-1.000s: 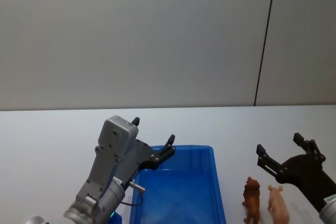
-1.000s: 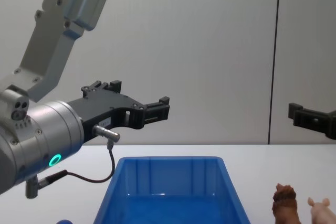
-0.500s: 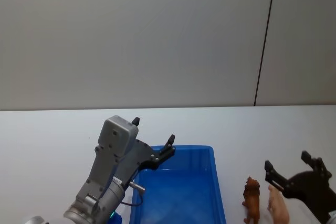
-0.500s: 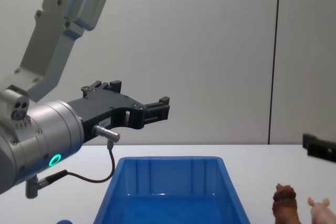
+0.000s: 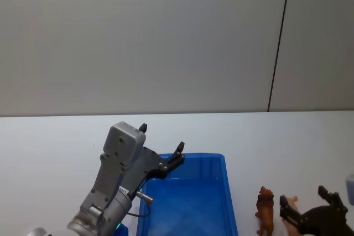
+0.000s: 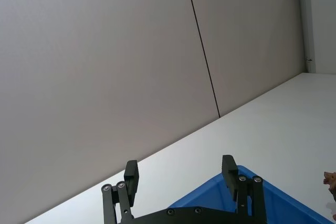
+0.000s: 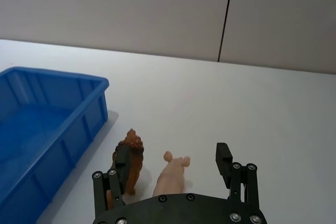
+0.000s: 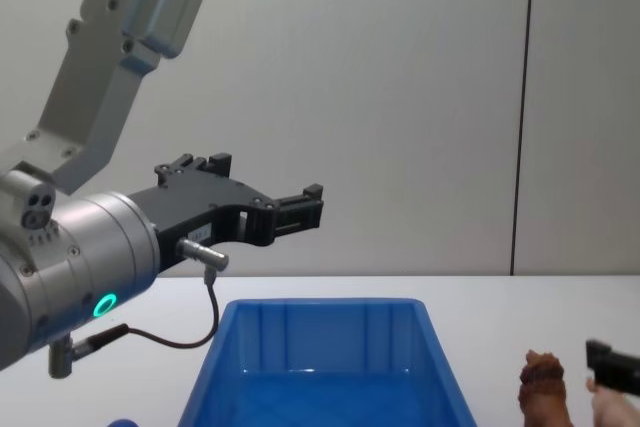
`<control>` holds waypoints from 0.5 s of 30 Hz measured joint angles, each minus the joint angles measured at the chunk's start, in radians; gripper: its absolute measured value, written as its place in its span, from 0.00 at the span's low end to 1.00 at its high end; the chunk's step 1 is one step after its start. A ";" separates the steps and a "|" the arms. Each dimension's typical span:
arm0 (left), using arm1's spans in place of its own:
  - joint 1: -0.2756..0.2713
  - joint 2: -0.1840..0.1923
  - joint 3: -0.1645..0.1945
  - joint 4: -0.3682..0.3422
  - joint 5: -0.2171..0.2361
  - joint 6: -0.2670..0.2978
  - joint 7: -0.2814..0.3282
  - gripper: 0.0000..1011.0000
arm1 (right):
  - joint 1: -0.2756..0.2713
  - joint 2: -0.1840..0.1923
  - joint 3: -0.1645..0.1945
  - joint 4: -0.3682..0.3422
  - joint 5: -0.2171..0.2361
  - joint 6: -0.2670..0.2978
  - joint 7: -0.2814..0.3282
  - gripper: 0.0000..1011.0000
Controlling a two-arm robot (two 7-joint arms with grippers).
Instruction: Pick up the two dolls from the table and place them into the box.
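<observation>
Right gripper [image 7: 172, 153] hangs low at the front edge of the white table [image 7: 236, 103], toward its right end, with its black fingers spread wide and nothing between them. Just beyond and below it stands the pale pink plastic pig figurine [image 7: 170, 177], whose long axis runs away from the robot, snout toward the far edge. The finger gap runs across that axis, so the pig sits roughly midway between the fingers, in line for a squeeze on its flanks.

The move turns on the finger on the box side. In the right wrist view it overlaps the hindquarters of the shaggy brown plastic lion figurine [image 7: 135, 153], which stands just beside the pig and parallel to it, on the side nearer the box. I judge that a straight descent could bring that finger down on the lion instead of into the narrow gap between the two, so a small shift away from the box seems needed. In the head view the right gripper [image 5: 303, 195] covers the near part of the pig [image 5: 289, 200], with the lion [image 5: 265, 208] clear beside it.

Farther toward the table's middle lies the bright blue rectangular plastic box [image 5: 229, 203], empty, close to the lion. The left gripper [image 5: 161, 137] hovers over the box's far left corner, wide open and holding nothing; the right arm is plainly nearer both dolls.
</observation>
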 joint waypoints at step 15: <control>0.000 0.000 0.000 0.000 0.000 0.000 0.000 0.99 | -0.019 -0.023 -0.019 0.013 -0.056 0.034 -0.042 0.99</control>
